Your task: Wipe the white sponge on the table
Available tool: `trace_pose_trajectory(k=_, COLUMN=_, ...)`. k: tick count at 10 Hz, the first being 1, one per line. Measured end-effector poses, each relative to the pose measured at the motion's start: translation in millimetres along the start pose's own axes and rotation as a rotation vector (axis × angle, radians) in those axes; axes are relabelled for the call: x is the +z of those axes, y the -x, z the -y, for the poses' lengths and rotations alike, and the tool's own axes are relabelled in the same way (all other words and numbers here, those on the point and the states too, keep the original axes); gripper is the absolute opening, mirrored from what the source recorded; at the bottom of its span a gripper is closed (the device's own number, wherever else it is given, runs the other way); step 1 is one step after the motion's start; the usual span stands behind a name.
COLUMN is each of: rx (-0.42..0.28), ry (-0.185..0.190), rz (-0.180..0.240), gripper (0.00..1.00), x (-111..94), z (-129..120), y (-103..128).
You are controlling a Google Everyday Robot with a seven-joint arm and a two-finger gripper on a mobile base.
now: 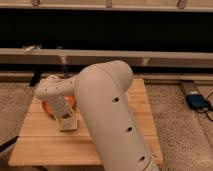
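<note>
The robot's 1 arm (pixel 107 117), a thick white tube with small dark holes down its side, comes in from the near right and bends left over the table (pixel 47 145), hiding much of the middle of the top. The table is a light wooden rectangle with plank lines running left to right, and its near left part is bare.

The gripper (pixel 66 119) hangs from the end of the arm over the left half of the table and points down. It is right at the white sponge (pixel 70 125), which lies flat on the wood as a small pale pad. The gripper seems to be touching the top of the sponge, but whether it is clamped on the pad or released cannot be told from this view.

Just beyond the sponge, on the far left, sits an orange bowl (pixel 48 106). The arm's wrist covers its middle, so only orange patches show on either side.

At the far left edge of the table a thin pale upright thing (pixel 63 62) stands; what it is cannot be made out.

On the speckled floor (pixel 175 132), to the right of the table and well apart from it, lies a small blue box (pixel 196 101) with a dark cable (pixel 209 115) running toward the near right. A long pale ledge (pixel 160 56) crosses the far side, with a dark band above it.
</note>
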Motion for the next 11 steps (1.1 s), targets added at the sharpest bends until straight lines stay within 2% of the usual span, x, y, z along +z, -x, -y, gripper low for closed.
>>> trace_pose_trajectory(k=2, rx=0.003, ry=0.021, rz=-0.004, gripper=0.65, x=-1.0, z=8.8, y=0.5)
trace_pose_trajectory(k=3, rx=-0.009, ry=0.044, rz=-0.015, gripper=0.65, x=-1.3, z=10.6, y=-0.7)
trace_pose_trajectory(k=5, rx=-0.07, ry=0.1, rz=-0.036, gripper=0.65, x=-1.4, z=3.7, y=-3.4)
trace_pose_trajectory(k=6, rx=-0.1, ry=0.117, rz=-0.042, gripper=0.65, x=-1.2, z=-0.8, y=-4.4)
trace_pose_trajectory(k=9, rx=-0.155, ry=0.142, rz=-0.049, gripper=0.65, x=-0.4, z=-9.1, y=-7.3)
trace_pose_trajectory(k=11, rx=-0.172, ry=0.144, rz=-0.047, gripper=0.65, x=1.3, z=-13.9, y=-8.2)
